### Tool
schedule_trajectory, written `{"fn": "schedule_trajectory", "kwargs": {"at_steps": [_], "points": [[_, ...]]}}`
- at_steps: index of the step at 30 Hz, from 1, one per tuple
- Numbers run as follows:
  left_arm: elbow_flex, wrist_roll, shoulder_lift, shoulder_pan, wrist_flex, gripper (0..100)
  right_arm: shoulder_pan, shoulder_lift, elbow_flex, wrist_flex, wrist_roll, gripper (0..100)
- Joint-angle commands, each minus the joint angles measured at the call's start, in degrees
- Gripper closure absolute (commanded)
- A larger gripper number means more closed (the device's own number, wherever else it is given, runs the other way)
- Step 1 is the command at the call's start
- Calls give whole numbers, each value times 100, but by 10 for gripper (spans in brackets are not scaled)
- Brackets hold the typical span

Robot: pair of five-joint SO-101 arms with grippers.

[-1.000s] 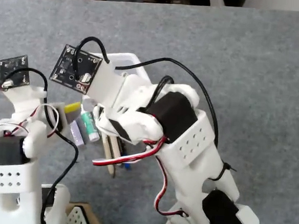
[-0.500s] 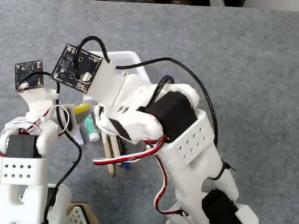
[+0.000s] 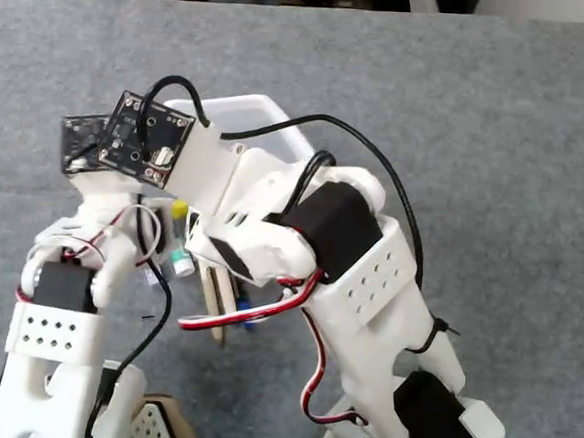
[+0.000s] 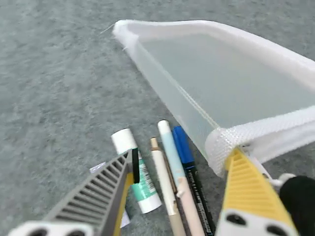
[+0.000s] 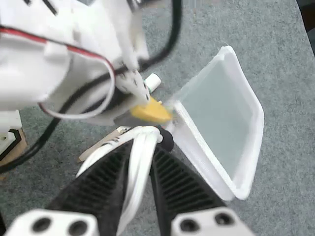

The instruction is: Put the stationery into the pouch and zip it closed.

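The white mesh pouch (image 3: 264, 122) stands open on the grey mat. My right gripper (image 5: 140, 143) is shut on its rim strip (image 5: 138, 162) and holds the near edge up; the pouch (image 5: 224, 110) opens beyond. Beside the mouth lie a glue stick (image 4: 145, 189), a cream pen (image 4: 162, 167), a pale blue pen (image 4: 170, 145) and a blue pen (image 4: 184, 152). My left gripper (image 4: 182, 155) hangs open just above them, and its yellow finger (image 4: 246, 189) touches the pouch's corner (image 4: 224, 140). From above, the glue stick (image 3: 179, 258) and pens (image 3: 215, 314) show between the two arms.
Grey felt (image 3: 499, 123) covers the table, with free room to the right and behind the pouch. A small lavender block lies by the glue stick. A tan block (image 3: 163, 421) sits at the arms' bases.
My left arm has swung right, toward the pouch, and now hangs over the stationery. The pouch's far edge has shifted a little. The right arm has barely moved.
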State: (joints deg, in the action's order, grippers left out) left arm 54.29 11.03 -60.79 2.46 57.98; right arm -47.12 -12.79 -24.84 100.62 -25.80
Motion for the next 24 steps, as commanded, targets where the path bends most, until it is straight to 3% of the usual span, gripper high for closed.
{"fn": "schedule_trajectory", "kwargs": {"at_steps": [1, 4, 10, 12, 16, 24], "points": [[-40, 35, 26, 295, -193, 694, -132, -4, -215, 53, 62, 986], [40, 26, 26, 303, -352, 723, -132, -13, -215, 53, 62, 986], [303, 35, 26, 303, -703, 980, -132, -13, -224, 53, 62, 986], [277, 53, 26, 303, -659, 941, -105, -13, -215, 53, 62, 986], [224, 35, 18, 312, -545, 969, -79, -66, -215, 53, 62, 986], [-1622, 35, 18, 321, 1090, 973, 105, -699, -207, 53, 53, 986]]}}
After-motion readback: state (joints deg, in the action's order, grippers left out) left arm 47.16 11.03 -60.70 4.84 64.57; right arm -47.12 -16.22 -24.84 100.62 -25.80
